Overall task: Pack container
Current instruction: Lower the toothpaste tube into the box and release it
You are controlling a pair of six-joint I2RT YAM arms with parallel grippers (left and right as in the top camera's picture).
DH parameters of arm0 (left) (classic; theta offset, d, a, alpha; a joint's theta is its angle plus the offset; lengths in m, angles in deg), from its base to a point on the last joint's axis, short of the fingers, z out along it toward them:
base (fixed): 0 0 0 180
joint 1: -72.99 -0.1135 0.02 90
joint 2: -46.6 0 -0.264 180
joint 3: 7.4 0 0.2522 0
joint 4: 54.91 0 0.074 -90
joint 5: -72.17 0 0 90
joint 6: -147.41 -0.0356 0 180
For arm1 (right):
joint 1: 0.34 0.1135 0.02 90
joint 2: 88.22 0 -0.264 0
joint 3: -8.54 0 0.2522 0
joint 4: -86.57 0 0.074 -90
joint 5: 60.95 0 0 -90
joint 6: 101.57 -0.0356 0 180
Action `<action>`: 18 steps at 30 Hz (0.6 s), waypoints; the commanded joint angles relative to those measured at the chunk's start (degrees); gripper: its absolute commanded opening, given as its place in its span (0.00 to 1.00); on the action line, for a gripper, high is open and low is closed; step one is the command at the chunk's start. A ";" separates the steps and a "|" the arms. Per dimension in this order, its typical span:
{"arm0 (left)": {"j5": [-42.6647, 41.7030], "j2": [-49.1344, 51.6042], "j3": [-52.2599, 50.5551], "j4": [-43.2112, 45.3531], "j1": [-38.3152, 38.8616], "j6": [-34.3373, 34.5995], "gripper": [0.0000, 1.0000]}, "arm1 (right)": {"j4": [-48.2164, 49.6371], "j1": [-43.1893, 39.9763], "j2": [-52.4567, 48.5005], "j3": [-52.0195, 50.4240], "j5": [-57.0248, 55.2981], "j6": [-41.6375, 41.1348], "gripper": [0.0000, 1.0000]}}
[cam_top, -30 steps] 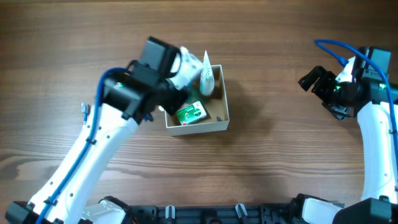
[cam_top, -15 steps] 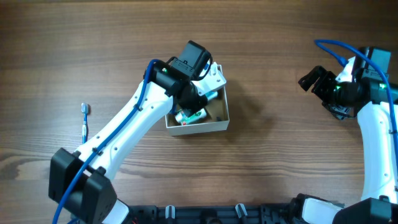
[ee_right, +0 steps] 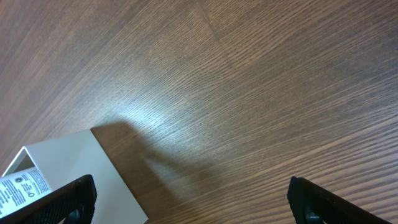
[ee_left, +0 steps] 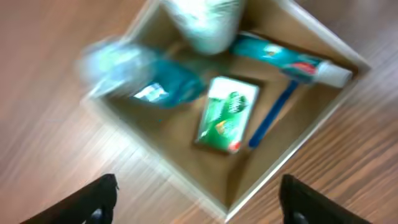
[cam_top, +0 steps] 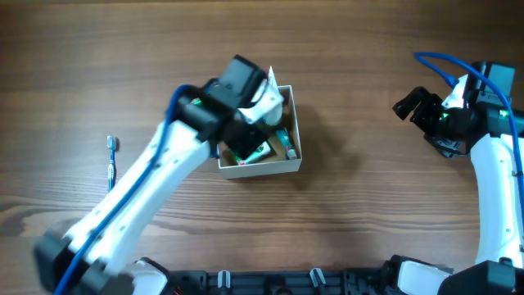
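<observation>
The container [cam_top: 260, 169] is a square low box with white walls, left of the table's middle. In the left wrist view its tan inside [ee_left: 280, 155] holds a teal toothpaste tube [ee_left: 283, 56], a blue toothbrush [ee_left: 270, 121], a green packet [ee_left: 227, 115], a blurred blue bottle [ee_left: 158, 87] and a white item [ee_left: 205, 22]. My left gripper [cam_top: 248, 131] hovers above the box's near corner, open [ee_left: 199, 205], with nothing between its black fingers [ee_left: 93, 199]. My right gripper [cam_top: 409, 105] is far off at the right, open [ee_right: 196, 202] over bare wood.
A loose toothbrush [cam_top: 112, 161] lies on the table at the far left. A white panel with a printed label [ee_right: 56, 174] fills the lower left corner of the right wrist view. The table is dark wood.
My left arm stayed over the container and its gripper went from shut to open. The right arm has not moved.
</observation>
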 commanded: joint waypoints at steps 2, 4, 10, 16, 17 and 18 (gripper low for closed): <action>6.43 -5.79 1.07 -2.40 -13.22 11.19 0.99 | 0.13 -0.13 0.72 -0.13 0.74 1.22 1.00; 3.41 -5.22 0.68 -2.29 -22.14 14.34 1.00 | 0.09 -0.13 0.74 -0.13 0.74 1.66 1.00; -5.51 0.50 -2.91 -1.25 -41.62 16.15 1.00 | -0.09 -0.13 0.72 -0.13 0.76 1.62 1.00; -5.53 9.75 -9.92 1.95 -51.65 20.52 1.00 | -0.09 -0.13 0.72 -0.13 0.76 1.64 1.00; -5.55 11.21 -11.67 2.91 -52.61 20.79 1.00 | -0.11 -0.13 0.72 -0.13 0.76 1.64 1.00; -5.53 12.11 -13.11 3.76 -53.09 20.74 1.00 | -0.11 -0.13 0.72 -0.13 0.76 1.64 1.00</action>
